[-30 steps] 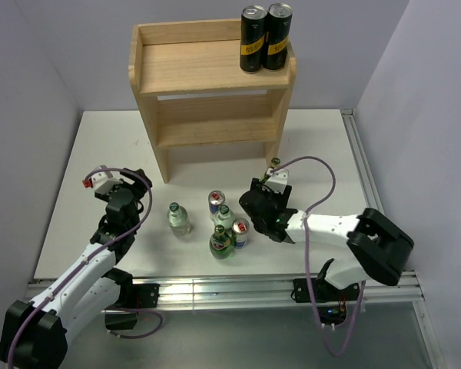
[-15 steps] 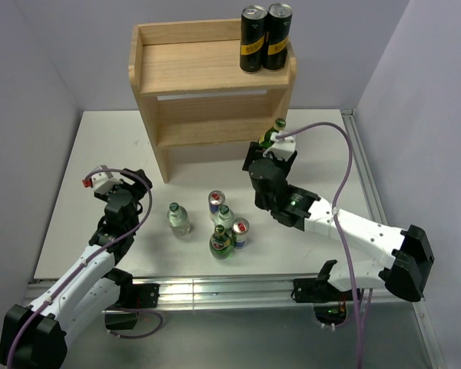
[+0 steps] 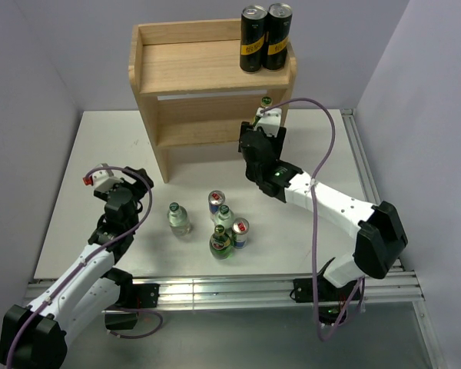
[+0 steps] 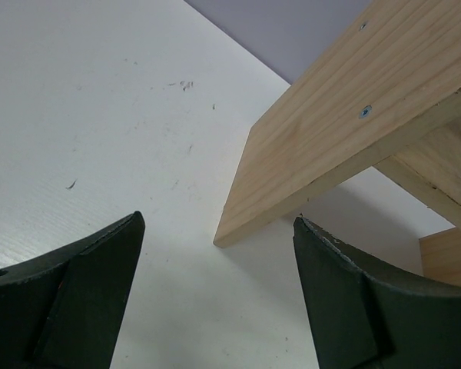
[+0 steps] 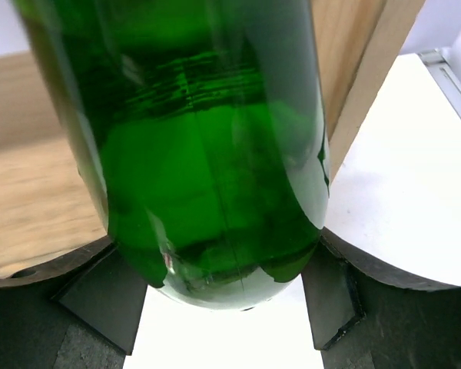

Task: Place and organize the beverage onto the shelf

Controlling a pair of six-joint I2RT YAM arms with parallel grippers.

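Observation:
My right gripper (image 3: pixel 260 129) is shut on a dark-green glass bottle (image 5: pixel 207 154) and holds it upright off the table, at the right front of the wooden shelf (image 3: pixel 207 73), level with its middle board. The bottle's cap (image 3: pixel 266 101) shows above the wrist. On the table stand a second dark-green bottle (image 3: pixel 220 242), two clear bottles with green caps (image 3: pixel 178 217) (image 3: pixel 223 217) and two short cans (image 3: pixel 216 202) (image 3: pixel 240 231). My left gripper (image 3: pixel 100 178) is open and empty over the table, left of the shelf. Its view (image 4: pixel 215 292) shows the shelf's side panel foot (image 4: pixel 330 138).
Two tall black cans (image 3: pixel 265 36) stand at the right end of the shelf's top board. The table (image 3: pixel 100 154) ends at walls on the left, back and right. A metal rail (image 3: pixel 361 169) runs along the right edge.
My right gripper has lifted the green bottle from beside the group on the table and carried it back and up to the shelf's right front. The left arm has not moved.

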